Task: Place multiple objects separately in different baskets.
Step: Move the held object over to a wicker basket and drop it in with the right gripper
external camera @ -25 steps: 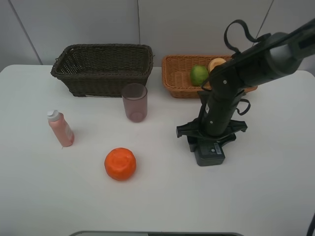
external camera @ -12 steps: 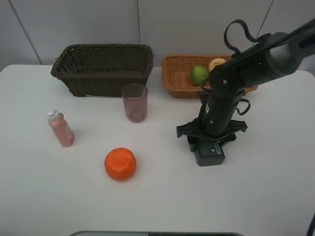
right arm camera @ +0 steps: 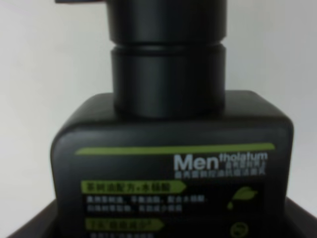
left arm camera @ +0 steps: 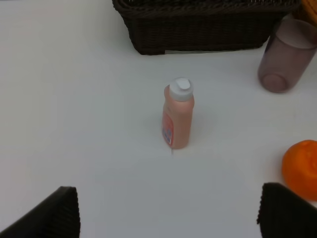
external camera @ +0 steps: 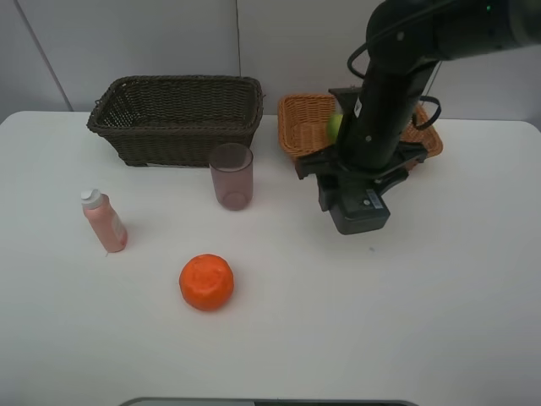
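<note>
My right gripper [external camera: 353, 190] is shut on the dark flat pump bottle [external camera: 359, 210], which hangs above the table just in front of the light tan basket [external camera: 300, 127]. The bottle's label fills the right wrist view [right arm camera: 173, 163]. A green lime [external camera: 335, 125] peeks out in that basket, behind the arm. The pinkish cup [external camera: 232, 176] stands in front of the dark brown basket [external camera: 173, 135]. The pink white-capped bottle [external camera: 105, 222] stands at the left, and the orange fruit [external camera: 206, 282] lies nearer the front. My left gripper [left arm camera: 171, 218] is open, short of the pink bottle [left arm camera: 178, 119].
The right arm covers much of the tan basket. In the left wrist view the dark basket [left arm camera: 198, 29], the cup [left arm camera: 285, 62] and the orange [left arm camera: 302, 168] lie beyond and beside the pink bottle. The table's front edge runs below the orange.
The right arm has lifted the pump bottle off the table and carried it back toward the tan basket. Nothing else has moved.
</note>
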